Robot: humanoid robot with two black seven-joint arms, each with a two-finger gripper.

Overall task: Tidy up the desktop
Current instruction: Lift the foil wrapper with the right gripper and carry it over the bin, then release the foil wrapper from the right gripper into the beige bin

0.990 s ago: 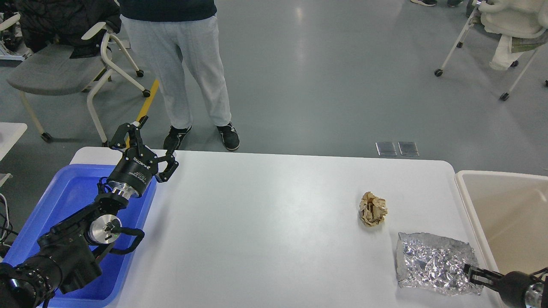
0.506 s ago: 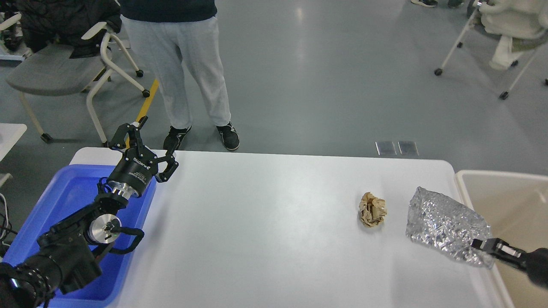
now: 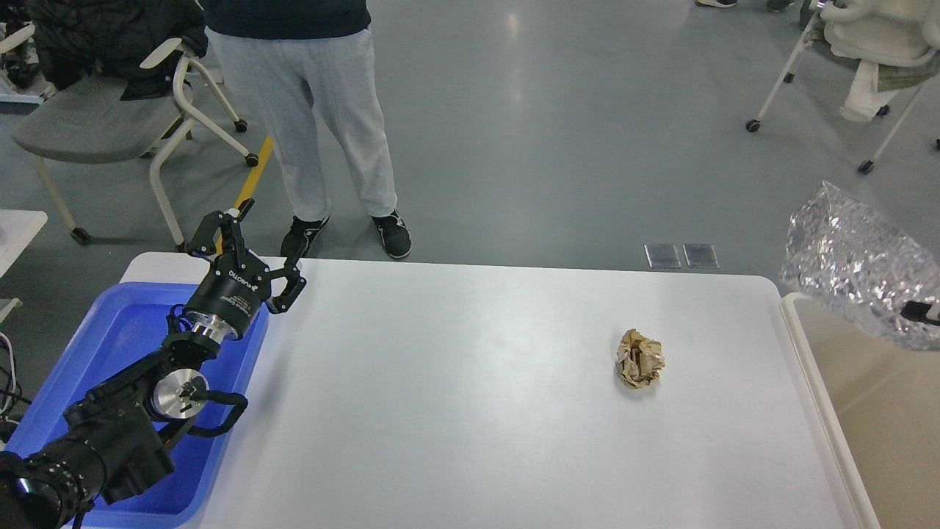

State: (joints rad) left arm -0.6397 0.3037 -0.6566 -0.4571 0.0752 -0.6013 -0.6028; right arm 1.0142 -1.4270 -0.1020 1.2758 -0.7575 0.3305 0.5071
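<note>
Scanning from left to right:
Blue tray (image 3: 110, 353): sits at the bench's left end, partly under the left arm.
Left tool (image 3: 255, 246): hovers over the tray's far right corner and the bench's far-left edge, fingers spread apart, grasping nothing.
Bench (image 3: 455, 397): white desktop with rounded corners, filling the middle of the view between tray and bin.
Crumpled brown paper ball (image 3: 640, 358): rests on the bench, right of centre, well apart from both tools.
Beige bin (image 3: 822, 411): stands against the bench's right edge.
Foil sheet (image 3: 852, 264): crinkled silver, held in the air above the bin.
Right tool (image 3: 927, 311): only a dark tip shows at the frame's right edge, touching the foil's lower corner; I cannot tell how its fingers stand.
</note>
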